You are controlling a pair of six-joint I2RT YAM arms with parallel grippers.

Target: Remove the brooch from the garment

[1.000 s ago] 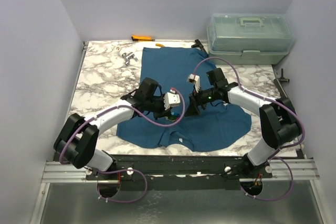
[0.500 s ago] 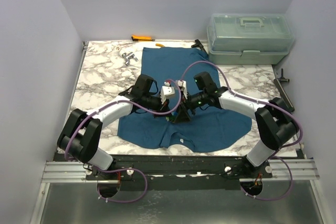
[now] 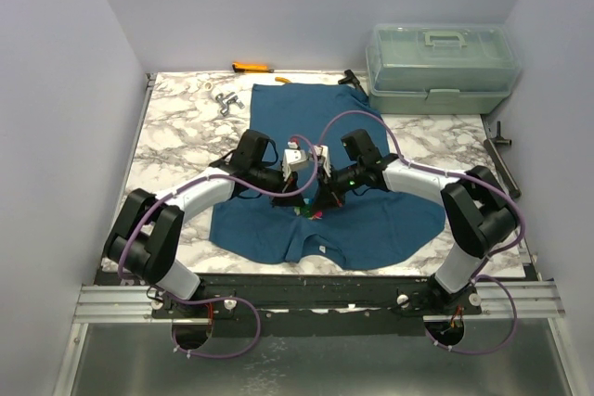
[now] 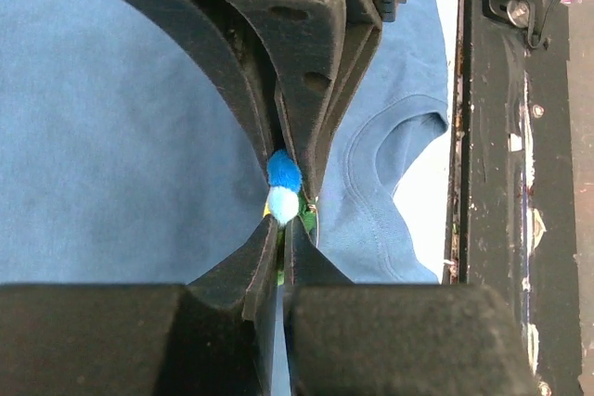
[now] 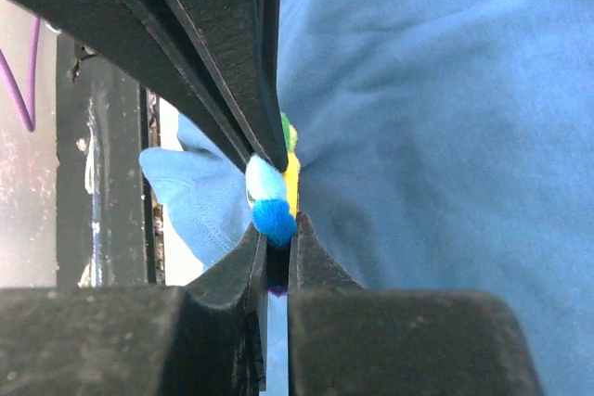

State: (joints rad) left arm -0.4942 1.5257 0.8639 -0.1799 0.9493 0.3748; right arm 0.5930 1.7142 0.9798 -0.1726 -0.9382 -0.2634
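Note:
The teal-blue garment (image 3: 380, 215) lies flat on the marble table. Both grippers meet tip to tip over its lower middle. The brooch (image 4: 283, 190) shows a dark blue and a pale blue bead with yellow and green beside them. My left gripper (image 4: 281, 226) is shut, with green of the brooch in the slit between its fingers and cloth puckered toward it. My right gripper (image 5: 276, 232) is shut on the brooch (image 5: 274, 213) at its dark blue bead. In the top view the left gripper (image 3: 305, 201) and right gripper (image 3: 321, 199) hide most of the brooch (image 3: 303, 214).
A clear lidded box (image 3: 441, 67) stands at the back right. An orange-handled tool (image 3: 251, 68) and small metal parts (image 3: 225, 101) lie at the back left. The garment's round neck (image 4: 394, 150) lies close to the table's near edge and the black rail (image 4: 501, 183).
My right gripper has swung left to meet the left gripper and closed from wide open onto the brooch. The left gripper stayed shut and shifted slightly.

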